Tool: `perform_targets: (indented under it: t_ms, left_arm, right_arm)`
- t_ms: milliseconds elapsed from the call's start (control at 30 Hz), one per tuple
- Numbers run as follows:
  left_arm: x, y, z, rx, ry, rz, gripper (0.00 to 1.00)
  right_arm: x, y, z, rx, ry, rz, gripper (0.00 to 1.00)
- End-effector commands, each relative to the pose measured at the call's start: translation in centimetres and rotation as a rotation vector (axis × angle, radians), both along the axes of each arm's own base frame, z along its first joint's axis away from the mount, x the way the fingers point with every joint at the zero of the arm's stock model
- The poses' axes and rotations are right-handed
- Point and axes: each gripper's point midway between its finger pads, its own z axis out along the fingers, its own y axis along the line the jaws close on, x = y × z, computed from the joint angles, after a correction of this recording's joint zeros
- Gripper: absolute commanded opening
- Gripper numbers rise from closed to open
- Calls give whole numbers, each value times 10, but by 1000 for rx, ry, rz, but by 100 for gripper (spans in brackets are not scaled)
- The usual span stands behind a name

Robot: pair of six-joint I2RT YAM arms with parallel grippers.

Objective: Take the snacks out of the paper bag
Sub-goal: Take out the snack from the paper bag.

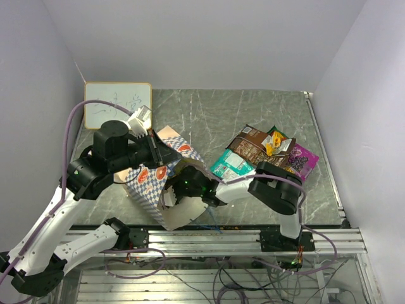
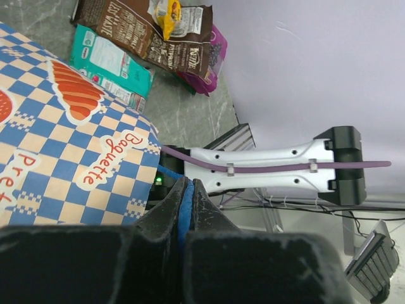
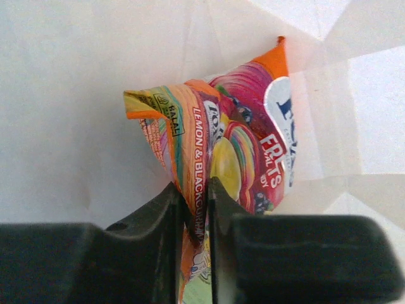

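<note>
Right claw (image 3: pixel 195 191), low centre inside the paper bag (image 3: pixel 76 76), pinches the orange candy packet (image 3: pixel 234 145) to lift it out; left claw (image 2: pixel 186 187) is clamped on the blue cord handle (image 2: pixel 182 218), steadying the bag

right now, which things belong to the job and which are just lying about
Job: paper bag, gripped by left pincer; candy packet in right pincer; brown bag, teal packet, purple packet, already out.
Lying about: whiteboard.
</note>
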Motion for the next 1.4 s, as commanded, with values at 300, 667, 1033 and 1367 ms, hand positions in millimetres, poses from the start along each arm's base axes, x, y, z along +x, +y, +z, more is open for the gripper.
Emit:
perform_targets:
  t_ms: [300,667,1033,1367]
  left_arm:
    - [15,11,9,6,-61,101,7]
    - [31,8,-1,50,-31,134,7]
    - [39,12,-4,76,-28,179,7]
    - [45,17,-9,122,-17,214,7]
  right_arm:
    - [-29,-39,79,131,178,-36,0]
    - [-84,-91,152,221,355,-7,0]
    - [-120,-181,249,199,421,-77,0]
    - [-78,-244,341,427,315,-427,0]
